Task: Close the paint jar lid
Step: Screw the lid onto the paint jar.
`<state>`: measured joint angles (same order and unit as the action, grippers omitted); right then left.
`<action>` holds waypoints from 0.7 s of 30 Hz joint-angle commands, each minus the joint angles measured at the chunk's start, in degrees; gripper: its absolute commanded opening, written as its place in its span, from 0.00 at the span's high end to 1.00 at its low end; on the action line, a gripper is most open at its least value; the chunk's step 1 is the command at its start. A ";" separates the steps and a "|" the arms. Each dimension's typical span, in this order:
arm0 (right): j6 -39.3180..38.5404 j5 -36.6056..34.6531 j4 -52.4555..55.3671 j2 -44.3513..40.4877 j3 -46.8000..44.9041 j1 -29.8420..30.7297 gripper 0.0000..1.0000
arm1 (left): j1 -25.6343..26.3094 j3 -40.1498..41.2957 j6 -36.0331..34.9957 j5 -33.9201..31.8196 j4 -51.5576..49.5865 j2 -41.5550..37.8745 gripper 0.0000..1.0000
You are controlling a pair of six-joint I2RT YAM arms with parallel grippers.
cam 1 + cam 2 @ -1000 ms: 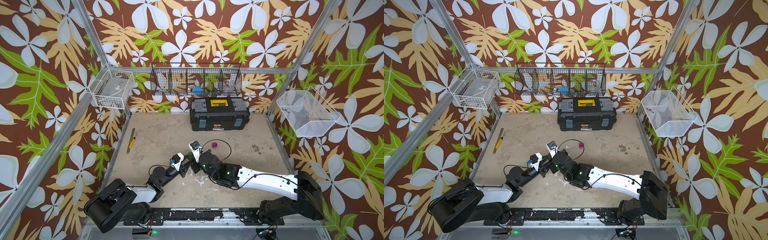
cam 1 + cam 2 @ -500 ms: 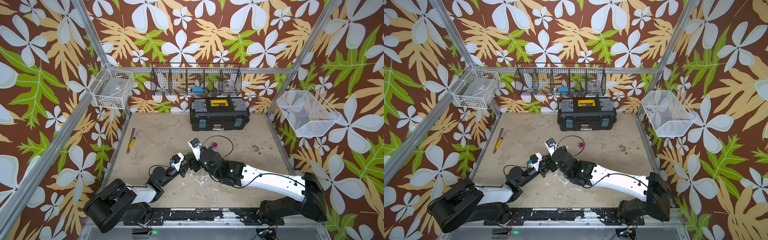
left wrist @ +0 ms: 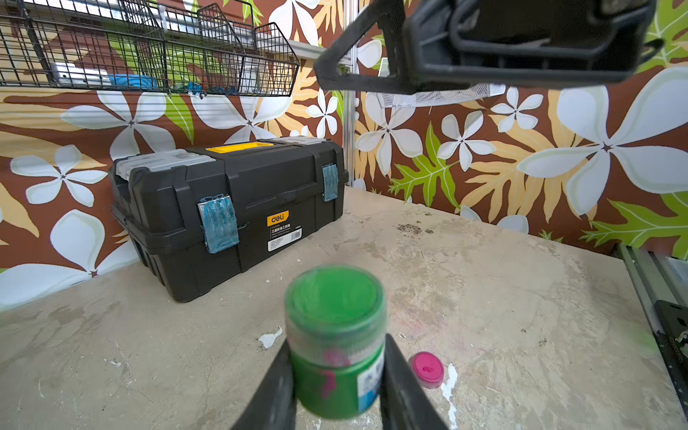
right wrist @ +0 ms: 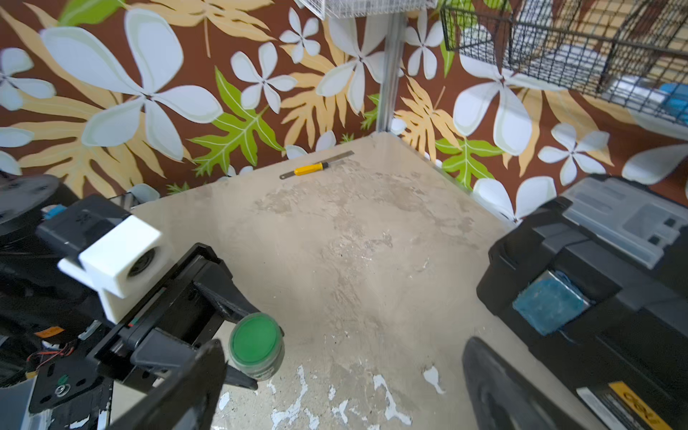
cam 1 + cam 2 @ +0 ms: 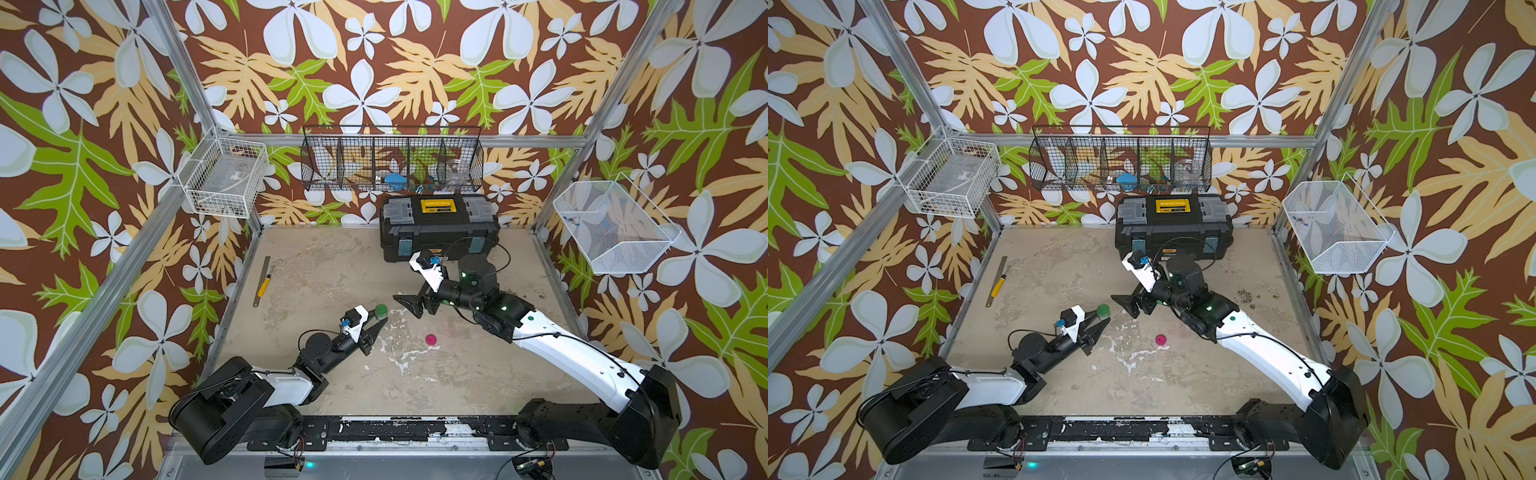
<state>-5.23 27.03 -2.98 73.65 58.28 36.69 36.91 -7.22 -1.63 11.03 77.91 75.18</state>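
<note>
A small green paint jar [image 5: 381,310] [image 5: 1103,309] is held above the table with its green lid [image 3: 335,298] [image 4: 255,337] sitting on top. My left gripper [image 5: 380,318] [image 5: 1102,316] [image 3: 335,348] is shut on the jar's body, one finger on each side. My right gripper [image 5: 405,306] [image 5: 1124,306] [image 4: 340,357] hangs open and empty a short way to the right of the jar, touching nothing.
A pink cap [image 5: 431,339] [image 3: 428,368] lies on the table right of the jar. A black toolbox [image 5: 438,226] stands at the back. A yellow-handled ruler [image 5: 263,281] lies at the left edge. Wire baskets [image 5: 392,162] hang on the walls.
My right gripper has opened wide and drawn back to the right, away from the jar top. The left gripper and the jar have stayed in place.
</note>
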 commanded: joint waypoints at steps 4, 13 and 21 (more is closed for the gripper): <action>-6.44 14.41 -7.17 3.27 1.54 -2.42 0.03 | 0.01 -0.29 -0.65 0.40 1.02 -0.03 0.88; -17.96 24.73 8.60 13.23 11.69 -2.54 0.06 | 0.01 -0.20 -0.39 0.75 0.93 -0.91 0.88; -30.31 30.31 21.85 19.52 17.51 -2.59 0.13 | -0.02 -0.06 -0.57 0.57 0.88 -1.35 0.88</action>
<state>-30.00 53.19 13.04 92.14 74.87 34.13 36.91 -7.22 -1.80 11.09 77.84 73.97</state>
